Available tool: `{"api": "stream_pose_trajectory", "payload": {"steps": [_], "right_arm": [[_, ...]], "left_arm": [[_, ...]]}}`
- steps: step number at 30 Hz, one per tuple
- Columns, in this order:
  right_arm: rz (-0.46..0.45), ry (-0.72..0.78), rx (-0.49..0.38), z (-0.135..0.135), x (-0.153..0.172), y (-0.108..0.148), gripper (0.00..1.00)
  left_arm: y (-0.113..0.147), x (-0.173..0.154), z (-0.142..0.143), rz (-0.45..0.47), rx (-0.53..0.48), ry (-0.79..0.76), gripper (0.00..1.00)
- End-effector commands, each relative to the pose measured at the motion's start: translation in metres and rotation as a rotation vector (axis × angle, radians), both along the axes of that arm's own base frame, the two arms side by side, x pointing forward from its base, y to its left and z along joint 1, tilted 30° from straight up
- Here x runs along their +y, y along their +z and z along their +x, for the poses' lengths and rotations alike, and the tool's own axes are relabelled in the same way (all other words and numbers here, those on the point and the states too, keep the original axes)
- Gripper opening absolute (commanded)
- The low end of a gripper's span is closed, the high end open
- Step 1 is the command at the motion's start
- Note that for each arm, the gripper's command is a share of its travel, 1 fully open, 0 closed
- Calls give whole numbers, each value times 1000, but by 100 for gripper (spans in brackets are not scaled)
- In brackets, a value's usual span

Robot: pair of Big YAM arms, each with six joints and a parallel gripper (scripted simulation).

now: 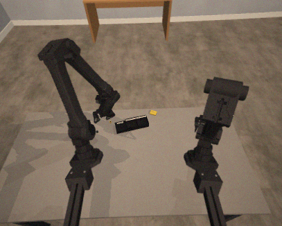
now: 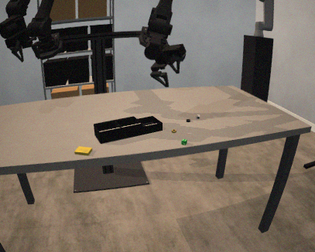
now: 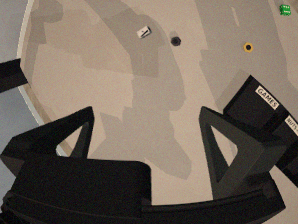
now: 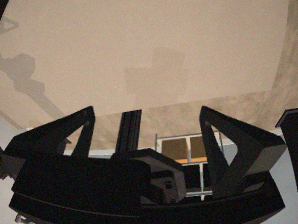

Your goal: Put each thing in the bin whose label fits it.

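Note:
A row of black bins [image 1: 134, 130] [image 2: 126, 134] stands on the table; labels GAMES [image 3: 266, 97] and "NUTS..." [image 3: 292, 124] show, the rest is unreadable. A green die [image 2: 184, 142] [image 3: 285, 10], a yellow ring [image 2: 173, 132] [image 3: 244, 48], a dark nut-like piece [image 2: 188, 120] [image 3: 176, 41] and a white piece with a black mark [image 2: 198, 116] [image 3: 144, 32] lie outside the bins. A yellow block [image 1: 153, 112] [image 2: 83, 151] lies beyond the bins' other end. My left gripper [image 3: 146, 112] [image 2: 172, 79] is open and empty, above the table beside the GAMES end. My right gripper [image 4: 147, 112] is open and empty, away from everything.
A thin pale strip [image 3: 236, 16] lies near the ring; I cannot tell what it is. The green die and yellow block lie near the table's edge [image 2: 144, 155]. The bins' insides are too dark to read.

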State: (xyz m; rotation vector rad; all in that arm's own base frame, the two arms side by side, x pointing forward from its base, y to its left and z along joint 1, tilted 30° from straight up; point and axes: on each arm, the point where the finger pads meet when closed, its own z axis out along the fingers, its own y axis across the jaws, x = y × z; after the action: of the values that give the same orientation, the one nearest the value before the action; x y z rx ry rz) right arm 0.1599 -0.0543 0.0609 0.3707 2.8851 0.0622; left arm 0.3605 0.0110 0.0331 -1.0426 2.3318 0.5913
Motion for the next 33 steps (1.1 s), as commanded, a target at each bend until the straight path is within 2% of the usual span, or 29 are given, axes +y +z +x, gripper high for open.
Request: {"api": "stream_pose_trajectory", "payload": {"steps": [1, 13, 15, 16, 20, 23, 27, 33], "right_arm": [[-7, -16, -23, 2, -3, 2, 100], [-7, -16, -23, 2, -3, 2, 100], [-7, -16, -23, 2, -3, 2, 100], [-7, -16, -23, 2, -3, 2, 100], [-7, -16, -23, 2, -3, 2, 100], [-7, -16, -23, 2, -3, 2, 100], [-7, -16, -23, 2, -3, 2, 100], [-7, -16, -23, 2, -3, 2, 100]], "left_arm": [[6, -20, 1, -14, 20, -155, 100], [1, -113, -22, -106, 66, -562, 100], [1, -113, -22, -106, 66, -562, 100], [1, -112, -22, -114, 72, -648, 100], [1, -151, -39, -140, 78, -762, 100], [1, -152, -39, -136, 81, -835, 100], [0, -146, -33, -135, 85, -814, 100], [-2, -149, -39, -132, 92, -830, 100]]}}
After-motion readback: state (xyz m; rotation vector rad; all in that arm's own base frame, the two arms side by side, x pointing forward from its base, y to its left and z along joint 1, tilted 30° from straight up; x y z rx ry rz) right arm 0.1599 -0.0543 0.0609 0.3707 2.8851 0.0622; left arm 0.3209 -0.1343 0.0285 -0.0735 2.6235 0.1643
